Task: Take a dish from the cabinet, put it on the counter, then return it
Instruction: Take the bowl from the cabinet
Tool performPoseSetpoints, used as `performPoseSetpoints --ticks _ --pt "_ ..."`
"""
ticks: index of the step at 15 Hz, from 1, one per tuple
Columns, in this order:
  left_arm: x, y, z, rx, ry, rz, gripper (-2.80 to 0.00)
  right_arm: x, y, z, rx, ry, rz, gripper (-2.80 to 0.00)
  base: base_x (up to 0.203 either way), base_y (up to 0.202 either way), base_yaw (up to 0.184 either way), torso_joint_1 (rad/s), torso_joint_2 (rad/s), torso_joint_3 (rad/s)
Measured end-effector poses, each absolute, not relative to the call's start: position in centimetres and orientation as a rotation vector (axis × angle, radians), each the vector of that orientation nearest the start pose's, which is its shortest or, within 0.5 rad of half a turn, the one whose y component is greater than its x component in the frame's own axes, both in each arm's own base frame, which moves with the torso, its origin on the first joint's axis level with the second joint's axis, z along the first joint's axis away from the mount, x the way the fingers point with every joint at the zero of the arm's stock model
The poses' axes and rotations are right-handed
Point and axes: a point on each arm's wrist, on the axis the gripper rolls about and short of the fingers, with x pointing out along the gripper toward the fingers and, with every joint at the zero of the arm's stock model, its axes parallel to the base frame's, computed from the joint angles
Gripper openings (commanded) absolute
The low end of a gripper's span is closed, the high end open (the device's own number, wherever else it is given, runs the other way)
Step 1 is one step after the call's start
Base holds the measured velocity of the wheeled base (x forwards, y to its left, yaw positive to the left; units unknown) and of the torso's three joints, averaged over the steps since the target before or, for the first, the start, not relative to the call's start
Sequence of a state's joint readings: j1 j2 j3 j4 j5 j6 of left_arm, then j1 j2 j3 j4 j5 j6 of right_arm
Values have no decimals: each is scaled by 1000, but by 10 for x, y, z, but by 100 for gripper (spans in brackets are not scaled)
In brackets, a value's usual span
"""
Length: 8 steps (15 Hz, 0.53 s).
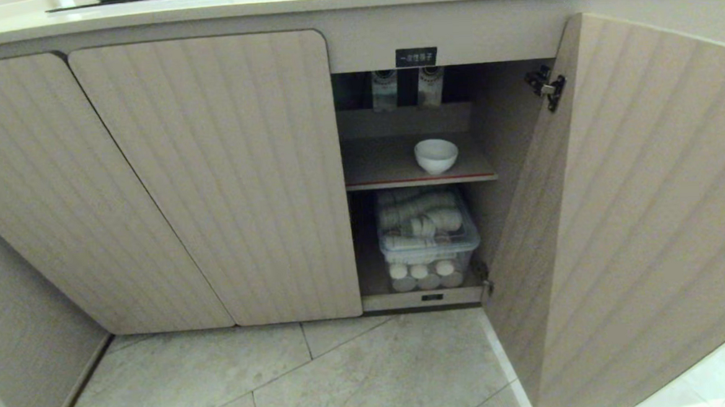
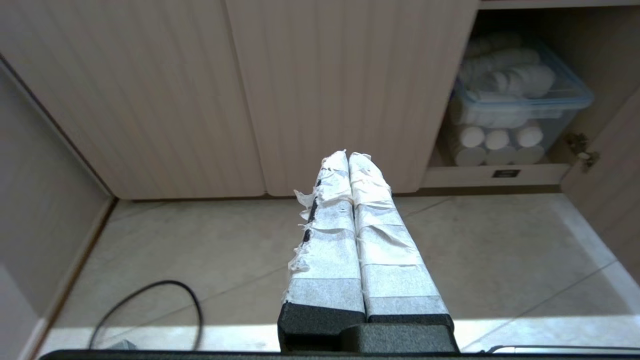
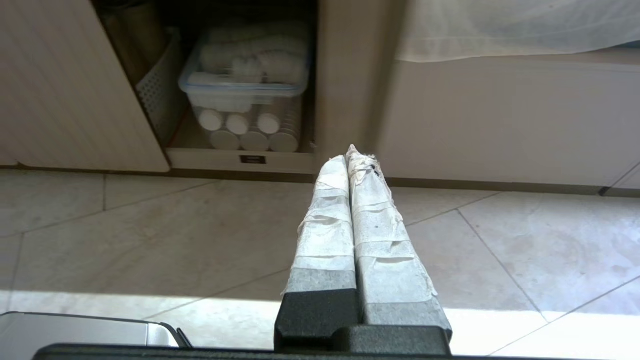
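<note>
white dish (image 1: 435, 155) sits on the open cabinet (image 1: 212, 174) shelf, seemingly empty

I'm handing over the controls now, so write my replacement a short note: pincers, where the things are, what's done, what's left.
Left pincer: shut, empty, moving low over the floor.
Right pincer: shut, empty, moving likewise.
Bowl: upright on the upper shelf of the cabinet, right door open.
Counter: above the cabinet, no bowl showing on the strip in view.
Done: door open; can't tell if the bowl has made its trip.
Left: if not, take the bowl out, set it on the counter, return it.
</note>
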<state>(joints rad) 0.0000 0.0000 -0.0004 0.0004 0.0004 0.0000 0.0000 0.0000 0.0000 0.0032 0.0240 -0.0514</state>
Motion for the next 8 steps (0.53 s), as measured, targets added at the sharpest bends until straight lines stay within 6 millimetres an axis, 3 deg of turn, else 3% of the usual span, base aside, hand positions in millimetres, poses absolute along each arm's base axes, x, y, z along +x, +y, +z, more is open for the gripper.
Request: performPoseSetpoints --ticks 5,8 --pt "-23 0 76 0 0 0 -280 -23 1 75 -51 3 24 -280 0 190 -10 0 3 1" --pt "-23 0 75 0 0 0 -280 -23 1 75 -51 3 24 -280 0 68 -5 2 2 3"
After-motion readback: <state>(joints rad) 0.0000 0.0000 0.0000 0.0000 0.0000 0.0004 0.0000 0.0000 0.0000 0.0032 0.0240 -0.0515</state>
